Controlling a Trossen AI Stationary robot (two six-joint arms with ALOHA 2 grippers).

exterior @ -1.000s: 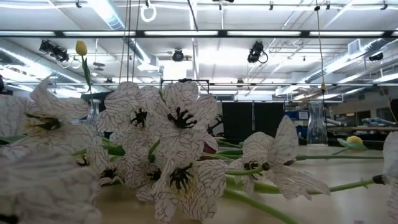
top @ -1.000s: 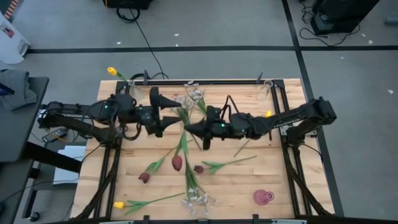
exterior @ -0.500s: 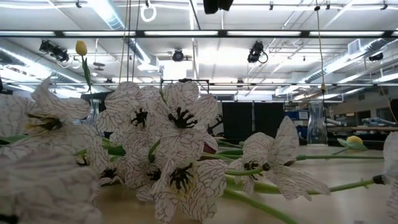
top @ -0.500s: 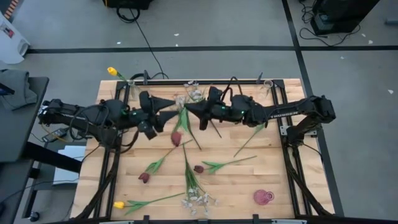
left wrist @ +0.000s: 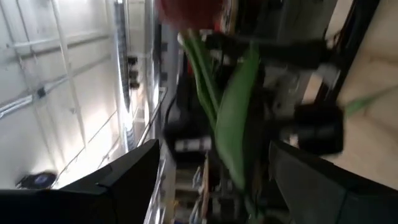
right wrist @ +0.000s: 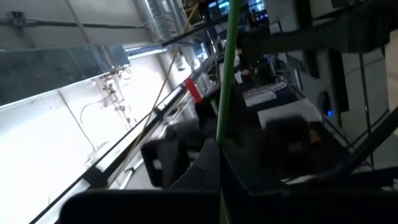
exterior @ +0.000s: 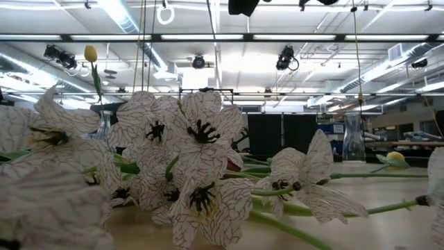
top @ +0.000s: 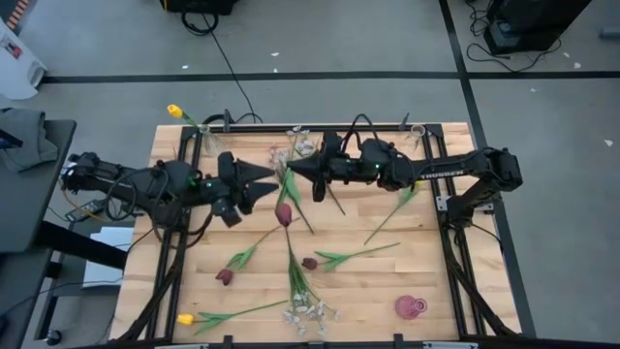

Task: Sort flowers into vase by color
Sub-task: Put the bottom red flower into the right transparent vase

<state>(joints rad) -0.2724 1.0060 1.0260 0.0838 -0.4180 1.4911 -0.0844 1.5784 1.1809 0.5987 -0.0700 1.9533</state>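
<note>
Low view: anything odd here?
Yes. A spray of whitish blossoms lies right against the camera, blocking most of the table. A yellow tulip in a far vase and an empty clear vase show past it.

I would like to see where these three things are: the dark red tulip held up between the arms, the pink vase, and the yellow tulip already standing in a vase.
dark red tulip (top: pixel 284 214), high view, on its bloom.
pink vase (top: pixel 410 307), high view, on its body.
yellow tulip (top: pixel 174 111), high view, on its bloom.
</note>
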